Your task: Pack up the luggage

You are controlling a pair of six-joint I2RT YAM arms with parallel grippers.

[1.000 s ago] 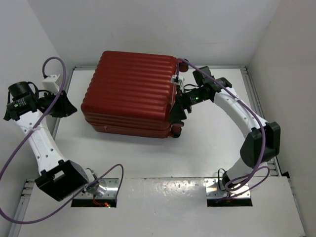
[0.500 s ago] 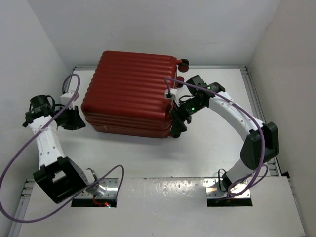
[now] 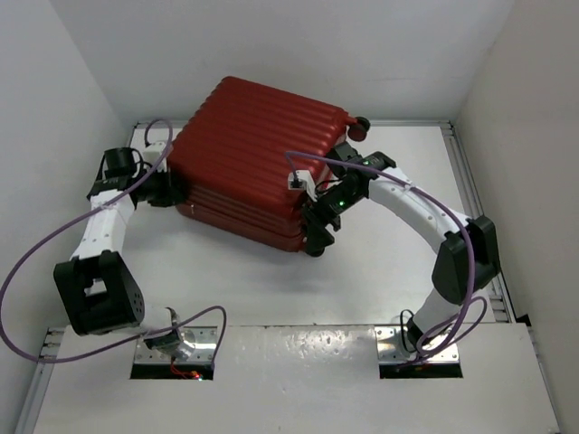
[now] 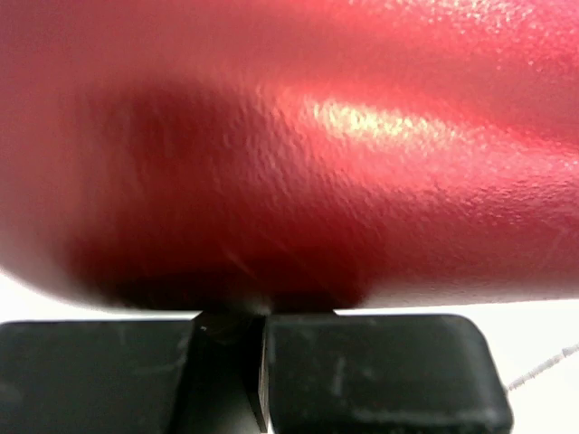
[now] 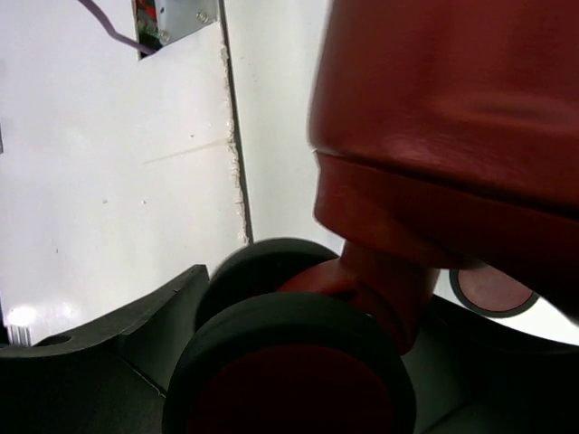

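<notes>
From above, the luggage (image 3: 258, 163) lies closed on the table (image 3: 389, 262) toward 12 o'clock. It was square to the edges a second ago and is now swung clockwise. My left gripper (image 3: 170, 190), slightly apart before, now meets its 9 o'clock side. My right gripper (image 3: 317, 233) sits at its 5 o'clock corner.

Left wrist: my fingers (image 4: 362, 371) are pinched together, tips against the red shell.

Right wrist: my jaws stand wide around a wheel (image 5: 289, 371). I cannot tell if they squeeze it.
</notes>
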